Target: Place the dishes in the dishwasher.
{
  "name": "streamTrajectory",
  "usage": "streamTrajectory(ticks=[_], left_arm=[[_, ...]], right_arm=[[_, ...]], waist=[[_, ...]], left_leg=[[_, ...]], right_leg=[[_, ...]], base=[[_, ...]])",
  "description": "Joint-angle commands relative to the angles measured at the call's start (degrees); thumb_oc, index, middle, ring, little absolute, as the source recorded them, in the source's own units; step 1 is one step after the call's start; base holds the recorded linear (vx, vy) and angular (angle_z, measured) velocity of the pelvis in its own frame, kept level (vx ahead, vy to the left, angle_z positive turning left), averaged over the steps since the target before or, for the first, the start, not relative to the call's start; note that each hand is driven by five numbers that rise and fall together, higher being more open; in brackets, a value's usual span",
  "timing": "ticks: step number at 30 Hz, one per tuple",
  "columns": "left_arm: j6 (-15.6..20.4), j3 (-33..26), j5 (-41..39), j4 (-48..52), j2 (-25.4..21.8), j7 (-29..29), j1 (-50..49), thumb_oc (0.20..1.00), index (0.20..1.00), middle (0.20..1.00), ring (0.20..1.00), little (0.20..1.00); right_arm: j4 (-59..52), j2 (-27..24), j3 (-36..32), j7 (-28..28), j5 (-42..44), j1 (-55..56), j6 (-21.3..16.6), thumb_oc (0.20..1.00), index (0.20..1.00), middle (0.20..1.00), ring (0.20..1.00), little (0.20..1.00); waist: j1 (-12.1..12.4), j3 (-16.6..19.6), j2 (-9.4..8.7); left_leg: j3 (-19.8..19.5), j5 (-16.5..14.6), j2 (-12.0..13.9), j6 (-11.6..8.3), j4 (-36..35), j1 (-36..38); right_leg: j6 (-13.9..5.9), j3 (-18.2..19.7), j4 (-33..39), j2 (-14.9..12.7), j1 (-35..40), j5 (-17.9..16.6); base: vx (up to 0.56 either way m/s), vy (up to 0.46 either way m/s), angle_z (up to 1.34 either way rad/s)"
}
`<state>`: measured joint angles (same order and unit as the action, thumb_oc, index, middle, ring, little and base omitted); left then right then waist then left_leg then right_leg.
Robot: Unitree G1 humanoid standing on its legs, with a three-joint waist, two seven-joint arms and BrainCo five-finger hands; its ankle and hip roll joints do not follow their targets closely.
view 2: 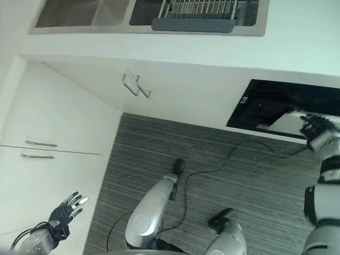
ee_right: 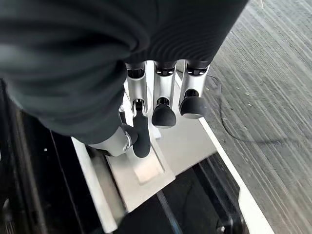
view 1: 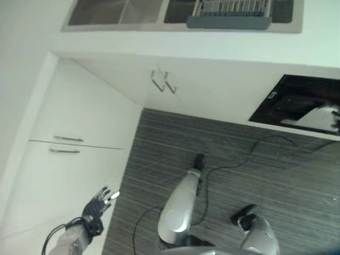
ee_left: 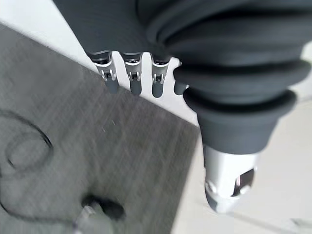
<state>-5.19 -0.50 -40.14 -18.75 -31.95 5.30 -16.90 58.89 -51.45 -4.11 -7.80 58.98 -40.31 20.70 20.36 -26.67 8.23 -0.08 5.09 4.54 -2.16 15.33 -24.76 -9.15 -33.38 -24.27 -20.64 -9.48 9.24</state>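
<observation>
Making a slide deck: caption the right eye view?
Right robot hand reaches the black dishwasher front; left robot hand hangs open by white cabinets.

1. My two eye views look down from the head; both share the floor (view 1: 255,159), sink (view 1: 114,11) and dishwasher opening (view 2: 265,106).
2. Left wrist view: very close, faces floor.
3. Right wrist view: very close, faces dishwasher opening.
</observation>
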Motion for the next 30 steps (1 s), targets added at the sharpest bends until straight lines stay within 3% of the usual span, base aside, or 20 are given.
streamTrajectory(ticks=[1,3,5,9,11,14,15,16,18,24,30], left_arm=[[0.9,-5.0,-3.2,-2.7,-2.8,-4.1,-1.5,1.000,1.000,1.000,1.000,1.000],[1.5,-5.1,-3.0,-0.6,-2.2,-5.2,-1.0,1.000,1.000,1.000,1.000,1.000],[2.8,-3.4,-2.0,3.1,-0.6,-9.1,0.2,1.000,1.000,1.000,1.000,1.000],[4.0,-1.2,-0.9,5.9,0.8,-13.6,1.1,1.000,1.000,1.000,1.000,1.000],[4.6,-0.6,-0.5,6.2,2.0,-16.6,2.2,1.000,1.000,1.000,1.000,1.000],[3.9,0.2,1.0,7.1,1.6,-17.3,2.9,1.000,1.000,1.000,1.000,1.000],[3.5,0.6,1.0,7.6,1.2,-17.5,3.2,1.000,1.000,1.000,1.000,1.000],[5.0,-1.4,-1.8,2.6,-1.2,-10.5,1.6,1.000,1.000,1.000,1.000,1.000],[7.1,-1.8,-2.2,-4.5,-2.3,-4.2,1.5,1.000,1.000,1.000,1.000,1.000],[8.9,-1.7,-1.4,-13.1,-1.5,0.1,1.4,1.000,1.000,1.000,1.000,1.000],[7.6,-2.9,0.4,-17.3,-2.4,4.7,0.0,1.000,1.000,1.000,1.000,1.000]], right_arm=[[-12.0,0.8,-2.2,3.6,5.7,-2.8,-7.4,0.200,0.200,0.200,0.200,0.200],[-16.1,4.8,-3.9,3.0,7.0,3.0,-8.5,0.200,0.200,0.200,0.200,0.200],[-22.6,10.9,-4.0,2.7,7.0,11.5,-10.8,0.200,0.200,0.200,0.200,0.200],[-27.7,15.6,-2.7,4.4,5.9,17.4,-13.8,0.200,0.200,0.200,0.200,0.200],[-31.1,19.4,-1.7,5.0,5.0,21.0,-17.2,0.200,0.200,0.200,0.200,0.200],[-31.4,20.1,-1.4,5.8,2.6,21.6,-18.4,0.200,0.200,0.200,0.200,0.200],[-30.5,19.3,-1.6,5.9,1.6,21.0,-18.9,0.200,0.200,0.200,0.200,0.200],[-23.2,12.5,-3.5,8.9,1.6,16.9,-17.0,0.200,0.200,0.200,0.200,0.200],[-13.6,6.0,-3.1,8.8,0.8,7.5,-16.2,0.200,0.200,0.200,0.200,0.200],[-3.5,-1.4,2.5,3.7,-2.1,-10.6,-17.8,0.200,0.200,0.200,0.200,0.200],[1.3,-6.7,9.8,2.0,-5.4,-22.9,-17.0,0.200,0.200,0.200,0.200,0.200]], waist=[[1.3,2.0,-3.41],[0.6,1.6,-4.76],[-0.6,1.2,-7.30],[-1.9,1.4,-9.58],[-2.9,2.0,-11.51],[-3.3,2.5,-12.53],[-3.1,2.7,-12.68],[-1.9,3.6,-10.90],[-0.3,4.1,-9.04],[3.1,4.5,-7.36],[5.4,4.9,-6.38]], left_leg=[[5.0,-4.4,1.2,-2.17,3.0,-0.2],[5.3,-4.3,1.5,-2.22,2.3,0.3],[5.9,-5.0,2.4,-2.03,1.8,1.4],[6.4,-6.1,3.2,-2.08,1.8,3.1],[6.9,-7.1,3.9,-2.06,2.0,4.4],[7.1,-7.7,4.3,-2.05,2.0,5.2],[7.1,-8.0,4.3,-2.09,2.2,5.1],[7.0,-8.1,4.2,-2.71,2.9,4.5],[6.9,-8.0,4.2,-3.21,4.0,3.3],[5.7,-7.7,3.1,-3.66,6.1,0.0],[4.3,-7.9,1.4,-3.24,8.0,-2.8]], right_leg=[[2.27,4.6,5.4,0.1,4.8,-3.0],[2.21,4.8,7.9,1.7,6.0,-3.8],[2.13,5.2,11.2,3.6,7.7,-5.1],[2.00,6.0,13.9,5.0,9.7,-6.2],[1.57,6.3,16.3,5.4,11.5,-7.8],[1.19,6.7,17.1,5.4,12.4,-8.4],[1.10,6.7,17.6,5.5,12.9,-8.5],[0.78,6.0,18.2,4.9,13.7,-8.4],[0.50,5.2,18.6,4.2,14.4,-8.1],[0.43,3.6,19.2,3.6,16.0,-7.0],[0.52,2.8,19.7,2.9,16.8,-6.6]], base=[[-0.13,-0.096,-0.01],[-0.14,-0.083,-0.09],[-0.16,-0.100,-0.19],[-0.05,-0.012,-0.12],[0.03,0.007,-0.22],[0.05,-0.023,-0.12],[0.05,0.123,-0.08],[0.07,0.207,-0.03],[0.08,0.204,-0.03],[0.12,0.071,0.23],[0.20,0.074,0.14]])
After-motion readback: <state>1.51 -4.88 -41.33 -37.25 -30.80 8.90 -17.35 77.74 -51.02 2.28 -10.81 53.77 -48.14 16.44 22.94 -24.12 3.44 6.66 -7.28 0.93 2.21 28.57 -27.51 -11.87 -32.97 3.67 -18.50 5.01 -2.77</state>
